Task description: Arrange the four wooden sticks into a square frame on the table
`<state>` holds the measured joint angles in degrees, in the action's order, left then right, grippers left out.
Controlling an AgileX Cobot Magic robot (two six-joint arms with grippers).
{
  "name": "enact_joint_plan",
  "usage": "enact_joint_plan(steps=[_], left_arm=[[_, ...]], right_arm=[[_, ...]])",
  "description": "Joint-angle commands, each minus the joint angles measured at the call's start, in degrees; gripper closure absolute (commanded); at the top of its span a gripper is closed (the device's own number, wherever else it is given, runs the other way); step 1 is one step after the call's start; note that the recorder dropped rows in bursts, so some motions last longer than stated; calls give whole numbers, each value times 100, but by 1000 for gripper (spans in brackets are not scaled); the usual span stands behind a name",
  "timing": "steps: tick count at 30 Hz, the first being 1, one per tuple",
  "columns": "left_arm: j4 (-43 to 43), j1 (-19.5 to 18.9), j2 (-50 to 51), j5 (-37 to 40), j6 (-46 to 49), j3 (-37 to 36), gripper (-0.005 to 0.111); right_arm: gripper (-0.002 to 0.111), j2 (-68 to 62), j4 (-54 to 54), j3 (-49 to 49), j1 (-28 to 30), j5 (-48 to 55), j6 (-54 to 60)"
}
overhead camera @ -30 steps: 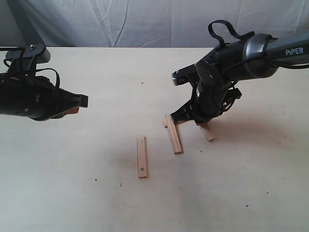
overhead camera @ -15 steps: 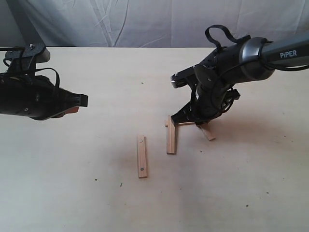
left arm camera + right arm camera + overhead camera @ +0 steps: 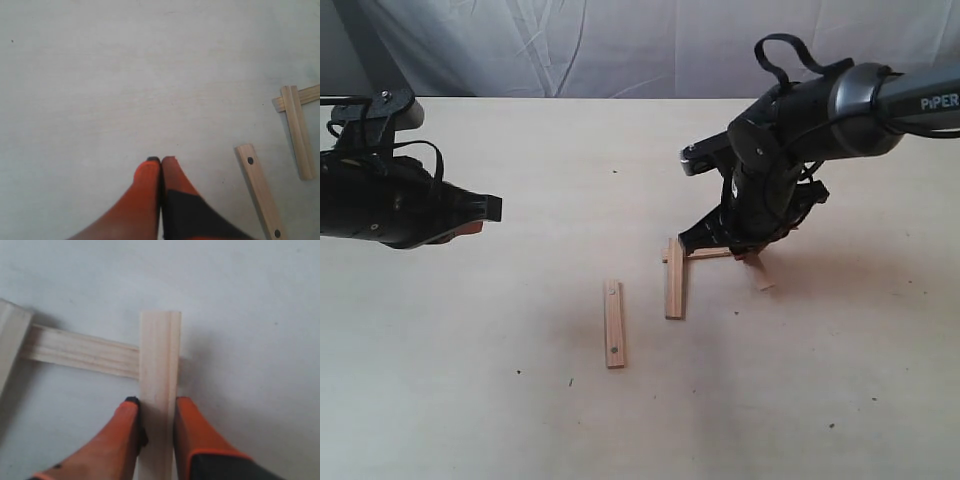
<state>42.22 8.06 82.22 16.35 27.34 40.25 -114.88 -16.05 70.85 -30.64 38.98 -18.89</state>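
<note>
Pale cream wood-grain bench [image 3: 470,400], wrinkled grey cloth backdrop [image 3: 620,40] behind. Right tool [image 3: 156,405] clamps a flat light-tan wooden strip [image 3: 160,355] that crosses the end of a second strip [image 3: 82,351], which meets a third strip [image 3: 675,280]; a two-holed fourth strip [image 3: 613,323] lies apart. Left tool [image 3: 161,162] pinched closed, empty, above the bench.

right claw [image 3: 749,257] low over rightmost stick [image 3: 761,277] | middle stick [image 3: 675,285] overlaps cross stick [image 3: 710,254] | holed stick [image 3: 614,325] lies apart
</note>
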Motion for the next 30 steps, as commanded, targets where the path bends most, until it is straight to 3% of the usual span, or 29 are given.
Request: enact_joint_plan(steps=[1, 8, 13, 21, 24, 30], left_arm=[[18, 11, -54, -40, 8, -28, 107], [18, 11, -54, -18, 8, -28, 107], [8, 11, -54, -18, 26, -28, 107], [-92, 11, -54, -80, 26, -28, 107], [-92, 11, -54, -113, 26, -28, 107], [-39, 11, -54, -109, 26, -28, 107]], right_arm=[[108, 363, 150, 20, 33, 181, -28], [108, 441, 676, 20, 16, 1010, 175], [108, 455, 1351, 20, -347, 1144, 928], [107, 444, 1385, -163, -773, 1148, 148], [100, 444, 1141, -580, -762, 846, -258], [72, 444, 1316, -1104, -762, 343, -271]])
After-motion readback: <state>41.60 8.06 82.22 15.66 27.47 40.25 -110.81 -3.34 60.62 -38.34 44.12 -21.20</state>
